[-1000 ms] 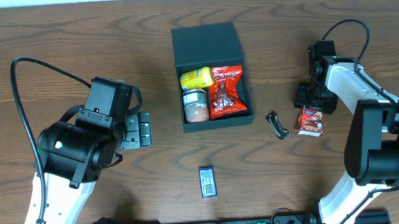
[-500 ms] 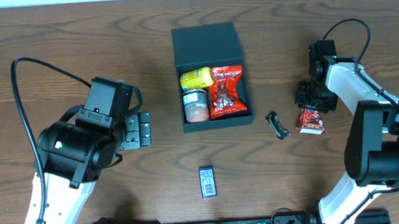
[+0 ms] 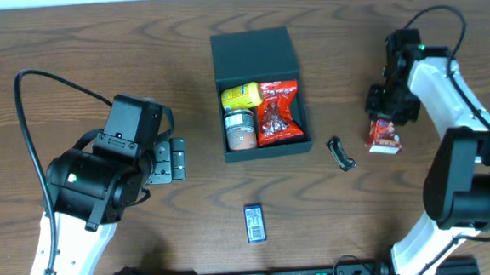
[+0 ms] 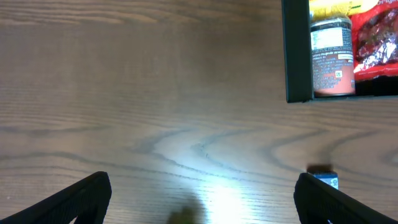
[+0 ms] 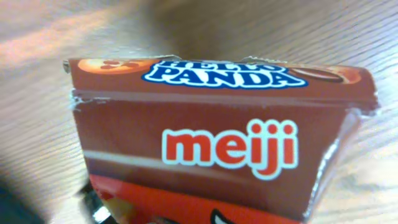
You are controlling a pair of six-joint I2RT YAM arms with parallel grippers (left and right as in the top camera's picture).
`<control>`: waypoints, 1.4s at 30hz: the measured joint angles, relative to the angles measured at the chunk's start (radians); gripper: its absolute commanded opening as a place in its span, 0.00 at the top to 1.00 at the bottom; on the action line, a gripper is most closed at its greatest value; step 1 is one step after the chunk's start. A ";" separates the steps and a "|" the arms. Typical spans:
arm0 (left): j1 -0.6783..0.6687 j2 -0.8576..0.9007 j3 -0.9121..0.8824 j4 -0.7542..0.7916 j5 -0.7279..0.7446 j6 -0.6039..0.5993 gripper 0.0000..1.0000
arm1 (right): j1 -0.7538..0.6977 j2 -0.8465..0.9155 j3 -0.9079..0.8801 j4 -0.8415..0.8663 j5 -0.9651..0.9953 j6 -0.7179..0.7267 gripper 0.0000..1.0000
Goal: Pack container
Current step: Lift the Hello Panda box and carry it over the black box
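Observation:
The dark teal container sits open mid-table with its lid lying flat behind. It holds a yellow pack, a can and a red snack bag. My right gripper is at the far right, shut on a red Hello Panda box, which fills the right wrist view; the fingers are hidden there. My left gripper is open and empty, left of the container. The left wrist view shows the container's corner and the can.
A small black clip lies between the container and the Hello Panda box. A blue pack lies near the front edge below the container, also in the left wrist view. Cables loop behind both arms.
My right gripper has moved back and a little to the right, and the Hello Panda box has shifted and turned with it. The left arm has not moved.

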 measured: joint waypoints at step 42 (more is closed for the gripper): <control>0.000 0.000 0.000 -0.022 0.019 0.004 0.05 | 0.483 0.113 0.219 0.025 -0.195 0.162 0.98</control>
